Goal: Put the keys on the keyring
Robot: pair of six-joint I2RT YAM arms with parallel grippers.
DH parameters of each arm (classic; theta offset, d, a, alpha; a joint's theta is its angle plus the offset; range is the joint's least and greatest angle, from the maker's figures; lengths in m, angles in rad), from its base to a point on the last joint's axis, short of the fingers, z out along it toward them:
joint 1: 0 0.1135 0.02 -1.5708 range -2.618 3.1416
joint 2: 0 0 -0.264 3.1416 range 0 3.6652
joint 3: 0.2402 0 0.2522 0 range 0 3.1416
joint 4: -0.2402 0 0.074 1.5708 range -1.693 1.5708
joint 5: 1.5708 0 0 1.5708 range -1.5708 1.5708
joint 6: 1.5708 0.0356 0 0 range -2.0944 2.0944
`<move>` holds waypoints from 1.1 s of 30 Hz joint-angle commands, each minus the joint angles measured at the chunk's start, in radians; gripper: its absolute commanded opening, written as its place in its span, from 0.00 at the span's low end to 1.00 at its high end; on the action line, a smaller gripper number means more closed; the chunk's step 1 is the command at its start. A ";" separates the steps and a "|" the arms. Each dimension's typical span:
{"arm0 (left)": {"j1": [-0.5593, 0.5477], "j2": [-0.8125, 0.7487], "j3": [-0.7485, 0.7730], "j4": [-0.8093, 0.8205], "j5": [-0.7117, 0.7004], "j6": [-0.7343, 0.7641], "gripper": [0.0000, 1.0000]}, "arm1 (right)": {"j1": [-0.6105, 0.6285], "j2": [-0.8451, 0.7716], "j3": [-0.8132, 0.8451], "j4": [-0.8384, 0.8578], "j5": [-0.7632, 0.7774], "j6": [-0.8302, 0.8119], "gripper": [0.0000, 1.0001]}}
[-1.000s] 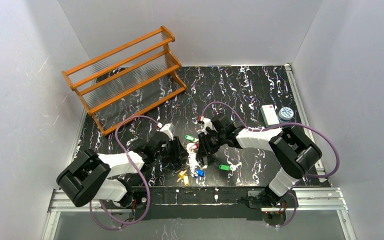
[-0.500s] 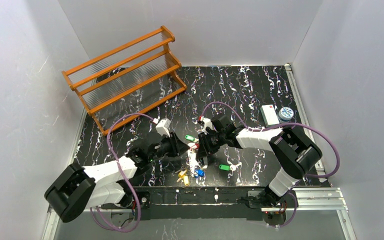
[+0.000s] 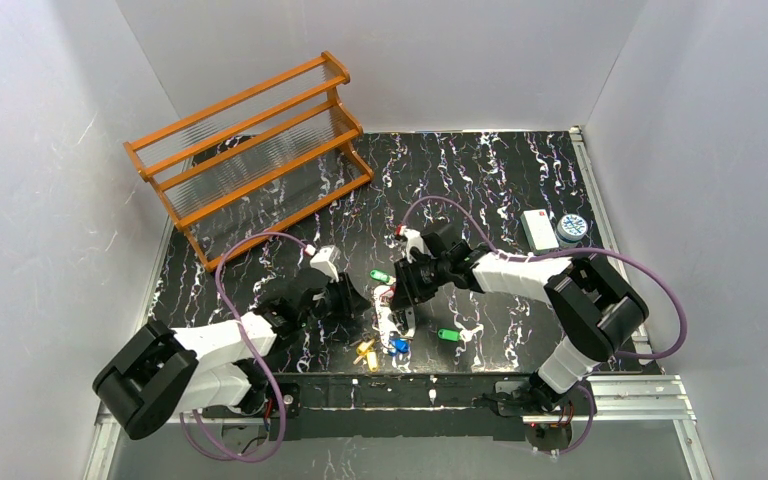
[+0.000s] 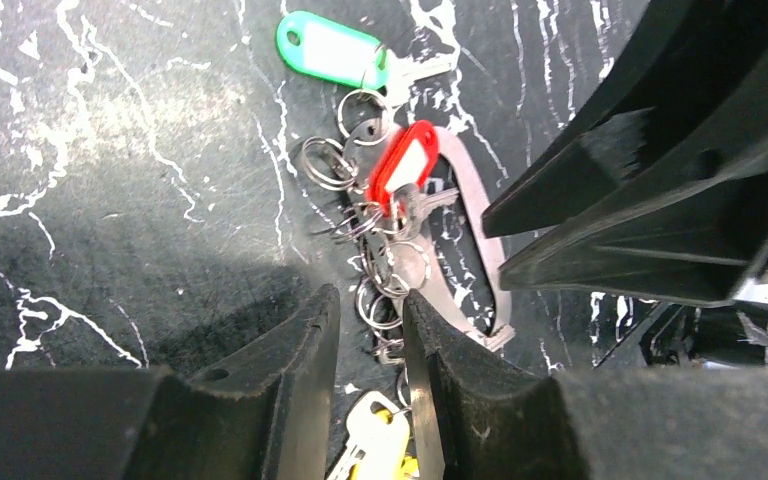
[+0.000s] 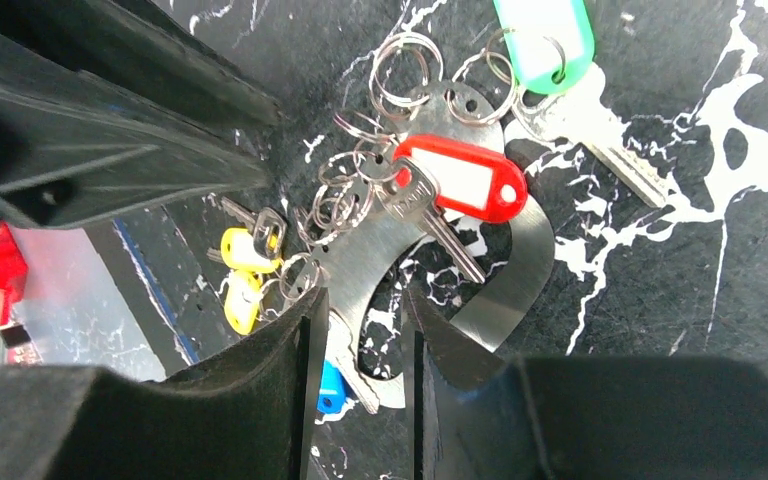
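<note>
The keyring (image 3: 392, 318), a flat grey metal loop (image 5: 525, 265), lies on the black table amid a tangle of small split rings. A red-tagged key (image 5: 465, 180) lies across it. One green key (image 4: 325, 45) rests just beyond, and a second green key (image 3: 448, 335) lies apart to the right. Yellow keys (image 5: 240, 250) and a blue one (image 5: 330, 388) sit at the near end. My left gripper (image 4: 368, 300) stands narrowly open over the chain of rings (image 4: 385, 305). My right gripper (image 5: 363, 300) is open, straddling one arm of the keyring (image 4: 480, 210) without pinching it.
An orange wooden rack (image 3: 250, 140) stands at the back left. A white rectangular box (image 3: 535, 228) and a small round tin (image 3: 571, 227) sit at the right edge. Purple cables loop above both arms. The two grippers face each other closely.
My left arm has swung its elbow outward and lower while its jaws narrowed over the rings. The right gripper has barely shifted. The keys and keyring lie as before.
</note>
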 commanded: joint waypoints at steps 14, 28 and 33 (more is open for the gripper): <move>0.005 -0.081 -0.031 -0.068 -0.105 0.000 0.34 | 0.074 0.117 0.119 0.017 0.072 0.233 0.41; 0.005 -0.074 -0.052 -0.047 -0.103 -0.022 0.34 | 0.076 0.185 0.171 0.000 0.078 0.205 0.17; 0.005 -0.090 -0.059 -0.051 -0.103 -0.022 0.34 | 0.077 0.164 0.175 0.000 0.052 0.188 0.01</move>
